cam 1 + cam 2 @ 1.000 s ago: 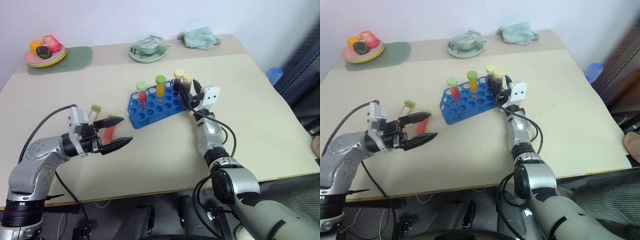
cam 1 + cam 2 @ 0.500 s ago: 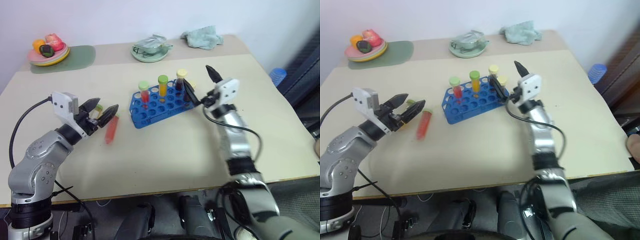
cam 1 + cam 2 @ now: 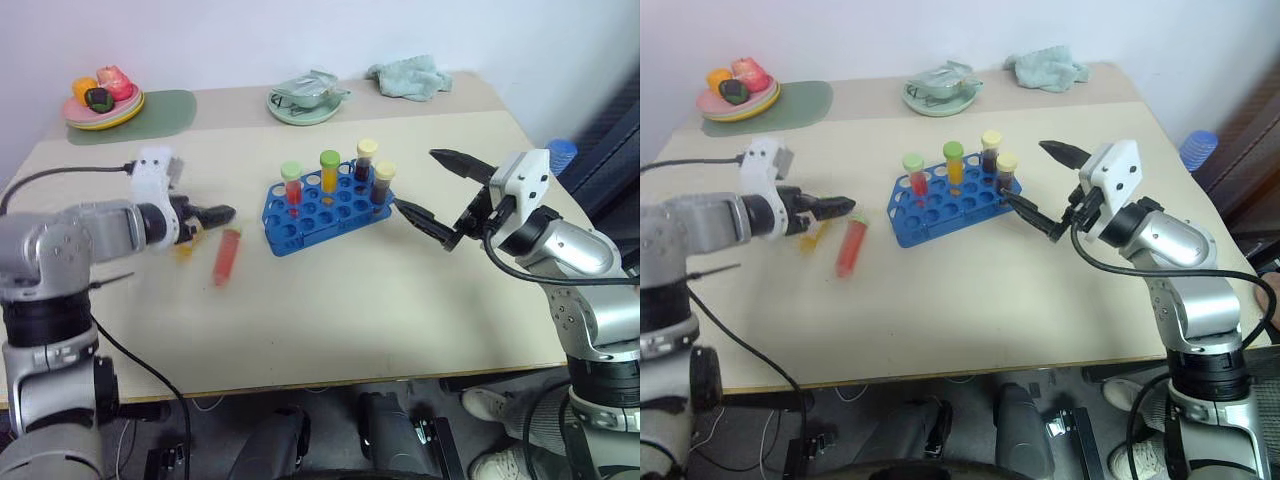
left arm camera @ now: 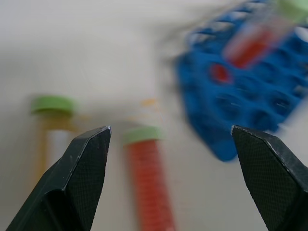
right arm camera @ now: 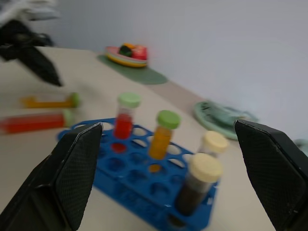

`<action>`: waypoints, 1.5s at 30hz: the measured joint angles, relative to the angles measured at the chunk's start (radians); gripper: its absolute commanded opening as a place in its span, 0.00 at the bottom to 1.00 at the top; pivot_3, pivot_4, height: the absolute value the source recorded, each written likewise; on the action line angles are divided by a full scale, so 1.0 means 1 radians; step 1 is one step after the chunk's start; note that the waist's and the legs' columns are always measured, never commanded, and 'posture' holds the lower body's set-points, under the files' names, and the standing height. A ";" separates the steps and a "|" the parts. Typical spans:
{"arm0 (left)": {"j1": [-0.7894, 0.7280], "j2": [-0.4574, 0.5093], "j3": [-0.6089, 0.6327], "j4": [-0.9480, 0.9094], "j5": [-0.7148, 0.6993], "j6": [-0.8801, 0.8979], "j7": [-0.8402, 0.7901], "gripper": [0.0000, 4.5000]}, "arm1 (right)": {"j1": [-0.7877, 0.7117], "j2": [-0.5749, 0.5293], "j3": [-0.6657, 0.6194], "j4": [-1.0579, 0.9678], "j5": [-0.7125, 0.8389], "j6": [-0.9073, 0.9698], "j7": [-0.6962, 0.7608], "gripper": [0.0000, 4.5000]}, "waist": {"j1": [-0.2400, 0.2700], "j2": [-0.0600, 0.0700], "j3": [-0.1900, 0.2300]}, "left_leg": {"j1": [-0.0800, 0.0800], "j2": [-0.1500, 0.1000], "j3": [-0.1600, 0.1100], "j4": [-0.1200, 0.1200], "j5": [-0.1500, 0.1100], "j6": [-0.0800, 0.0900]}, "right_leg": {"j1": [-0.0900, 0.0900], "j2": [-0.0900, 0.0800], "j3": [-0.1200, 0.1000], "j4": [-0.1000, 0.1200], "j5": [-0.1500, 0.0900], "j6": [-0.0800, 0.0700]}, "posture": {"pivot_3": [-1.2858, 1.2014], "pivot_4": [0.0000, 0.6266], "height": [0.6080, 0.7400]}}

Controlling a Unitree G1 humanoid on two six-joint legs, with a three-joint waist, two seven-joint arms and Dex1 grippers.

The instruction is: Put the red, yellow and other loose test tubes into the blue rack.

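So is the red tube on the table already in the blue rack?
No, the red tube lies flat on the table, apart from the blue rack.

Blue rack (image 3: 330,205) sits mid-table holding four upright capped tubes. Red tube (image 3: 226,256) and yellow tube (image 3: 813,236) lie flat at its 9 o'clock.

From the head pair we look forward and down over the whole bench (image 3: 330,300), both eyes sharing the blue rack (image 3: 325,205), the two loose tubes and both arms. The left wrist view sits low and close, facing along its wide-apart jaws at the red tube (image 4: 149,185), the yellow tube (image 4: 50,132) and the rack's near corner. The right wrist view looks level across the rack toward the far wall (image 5: 231,43), sharing rack and both tubes with the rest.
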 measured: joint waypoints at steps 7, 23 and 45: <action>-0.211 0.100 -0.236 0.379 0.196 -0.074 -0.150 0.91 | 0.037 -0.066 0.008 -0.111 0.082 0.110 0.090 0.99 | 0.008 -0.001 0.000 | -0.001 0.000 0.000 0.000 0.000 0.000 | 0.000 0.000 -0.001 -0.001 0.000 0.000 | 0.52 0.24 1.00; -0.527 -0.081 -0.551 1.093 0.615 -0.440 -0.556 0.91 | 0.043 -0.133 0.003 -0.168 0.179 0.246 0.164 0.99 | 0.020 -0.007 0.003 | -0.003 -0.001 0.000 0.001 -0.001 0.002 | -0.001 -0.002 -0.001 -0.001 0.000 0.000 | 0.52 0.24 1.00; -0.587 -0.189 -0.391 1.258 0.742 -0.509 -0.441 0.18 | 0.038 -0.128 0.005 -0.172 0.177 0.249 0.162 1.00 | 0.022 -0.012 0.003 | -0.003 -0.001 0.001 0.002 -0.001 0.002 | -0.001 -0.002 -0.001 0.000 0.000 0.001 | 0.52 0.24 1.00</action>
